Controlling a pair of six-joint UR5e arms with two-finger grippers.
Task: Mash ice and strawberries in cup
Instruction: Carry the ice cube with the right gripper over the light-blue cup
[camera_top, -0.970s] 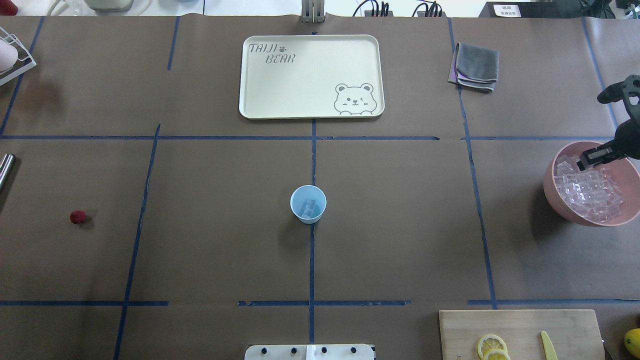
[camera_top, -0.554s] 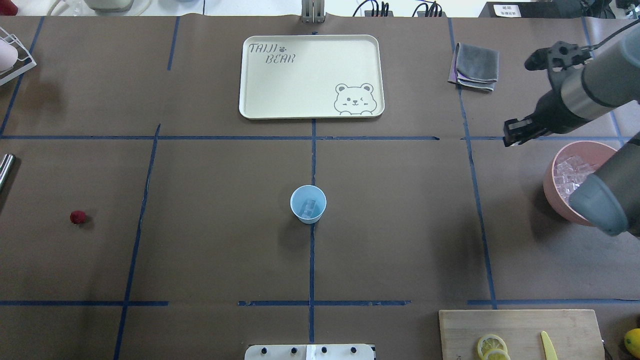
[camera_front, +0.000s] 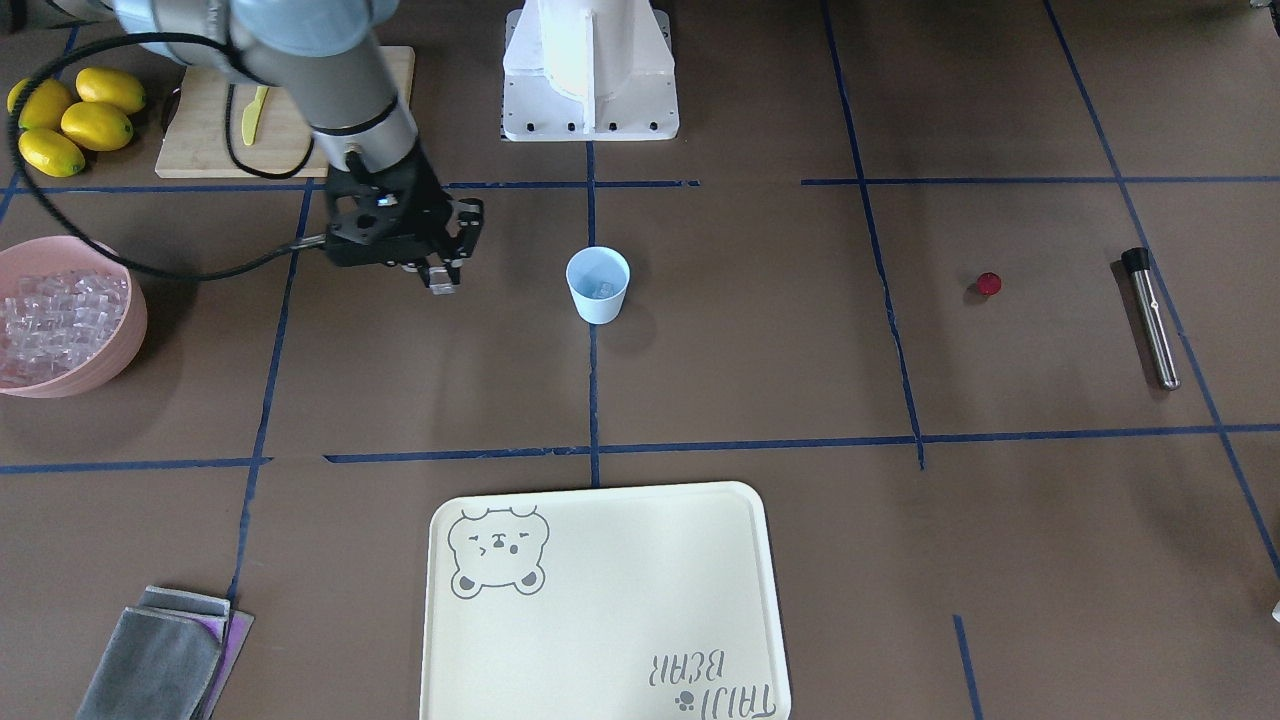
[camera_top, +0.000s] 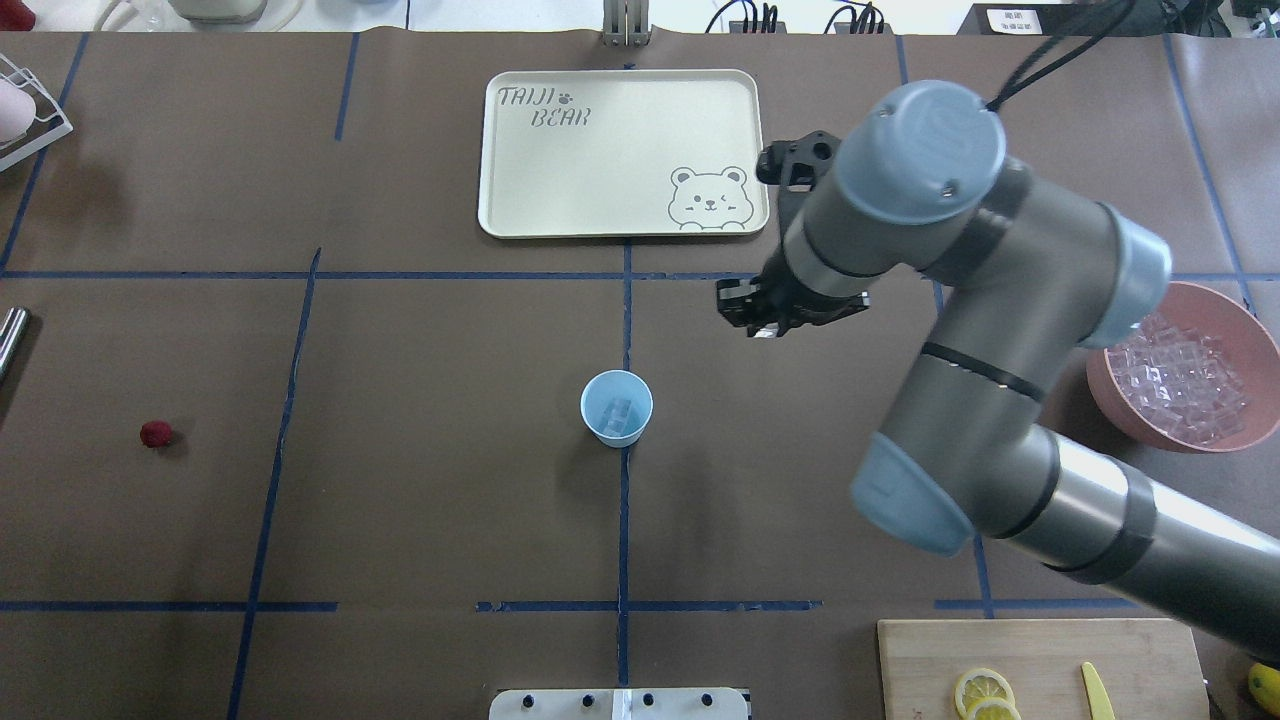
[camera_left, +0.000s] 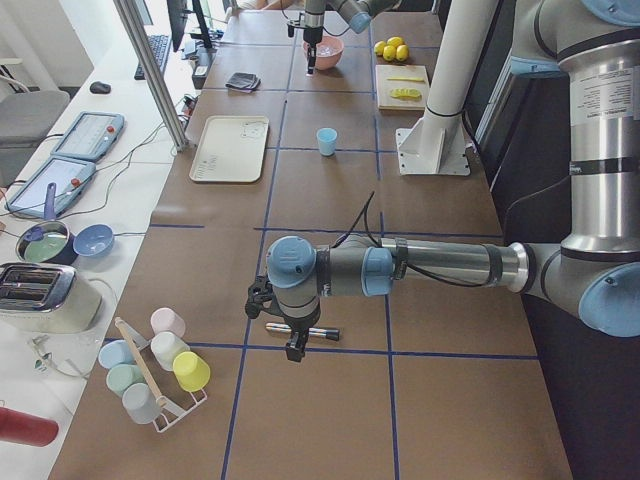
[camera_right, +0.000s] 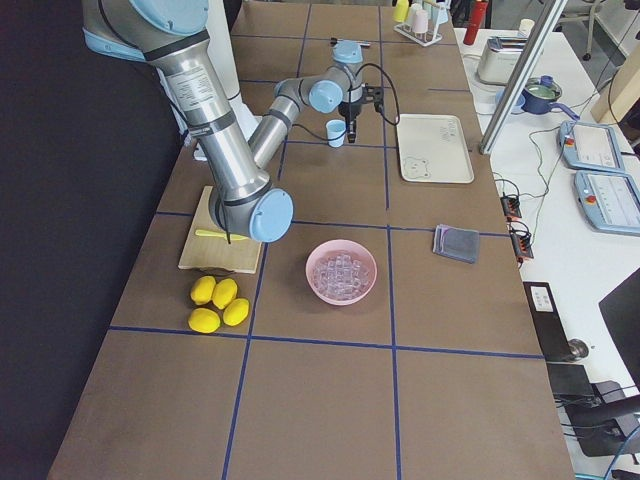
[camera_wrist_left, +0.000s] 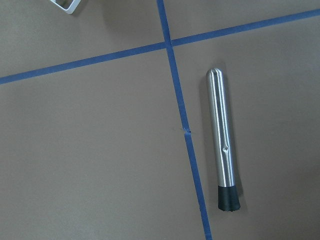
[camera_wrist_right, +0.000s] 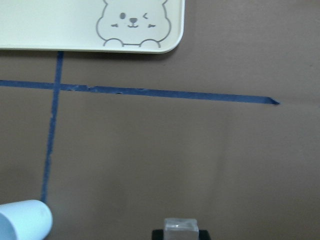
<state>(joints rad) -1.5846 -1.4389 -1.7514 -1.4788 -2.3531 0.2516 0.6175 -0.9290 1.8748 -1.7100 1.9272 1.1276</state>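
The pale blue cup (camera_top: 616, 407) stands upright at the table's centre with an ice cube (camera_top: 620, 412) inside it. My right gripper (camera_top: 760, 325) hovers above the table to the cup's right and slightly beyond it, shut on one clear ice cube (camera_front: 441, 283). That cube (camera_wrist_right: 181, 227) shows between the fingertips in the right wrist view, with the cup's rim (camera_wrist_right: 22, 220) at lower left. The red strawberry (camera_top: 155, 434) lies alone far to the left. My left gripper (camera_left: 290, 340) hangs over a steel muddler (camera_wrist_left: 222, 145); whether it is open or shut I cannot tell.
A pink bowl (camera_top: 1110, 400) of ice cubes (camera_top: 1185, 380) sits at the right edge. A cream tray (camera_top: 620, 150) lies beyond the cup, a grey cloth (camera_top: 950, 135) to its right. A cutting board (camera_top: 1040, 660) with lemon slices is at the near right, whole lemons (camera_front: 75, 120) beside it.
My right arm has swung left from the pink bowl, carrying an ice cube, and now hangs close to the cup. Cup and strawberry have not moved.
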